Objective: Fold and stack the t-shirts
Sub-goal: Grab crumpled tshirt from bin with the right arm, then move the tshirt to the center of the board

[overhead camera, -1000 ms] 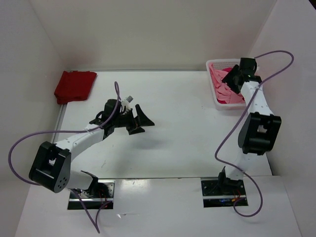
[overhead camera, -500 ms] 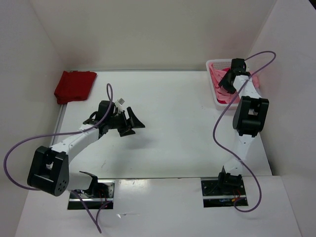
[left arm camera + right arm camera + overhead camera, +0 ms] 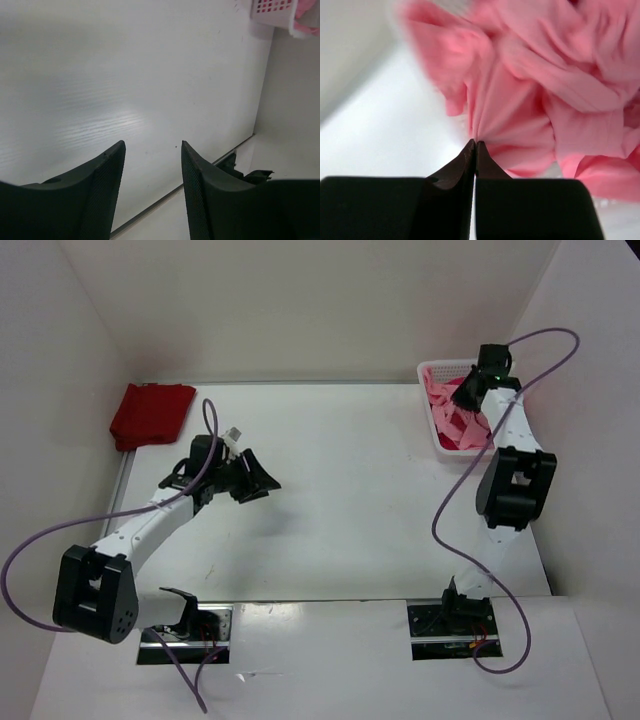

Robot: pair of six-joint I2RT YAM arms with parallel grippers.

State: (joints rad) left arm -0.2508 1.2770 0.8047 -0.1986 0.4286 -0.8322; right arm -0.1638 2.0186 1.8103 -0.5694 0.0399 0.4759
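**Pink cloth pinched in the basket**

Nearest, on the left side of the white bench (image 3: 350, 500): the left arm (image 3: 130, 530), bent low and pointing toward the middle. At its end, the left fingers (image 3: 258, 480), black, spread apart, holding nothing. Hanging over bare bench, well apart from every shirt. From the left wrist, only white bench in the gap between them, and a corner of the basket far off.

Further back on the right: the right arm (image 3: 510, 440), stretched out to the far right corner and reaching down into the white mesh basket (image 3: 432, 370). Right fingers (image 3: 474, 146) squeezed tight together, tips touching, nipping a fold of the pink shirts (image 3: 520, 100). Cloth pulled into little creases right at the tips. Lighter and brighter pink mixed in that heap, all crumpled up inside the basket. The lighter of the two pinks is in the pinch.

Furthest back on the left: the dark red shirt (image 3: 152, 414), folded flat, lying at the far left corner of the bench, close by the left wall. Well apart from both sets of fingers and from the basket.
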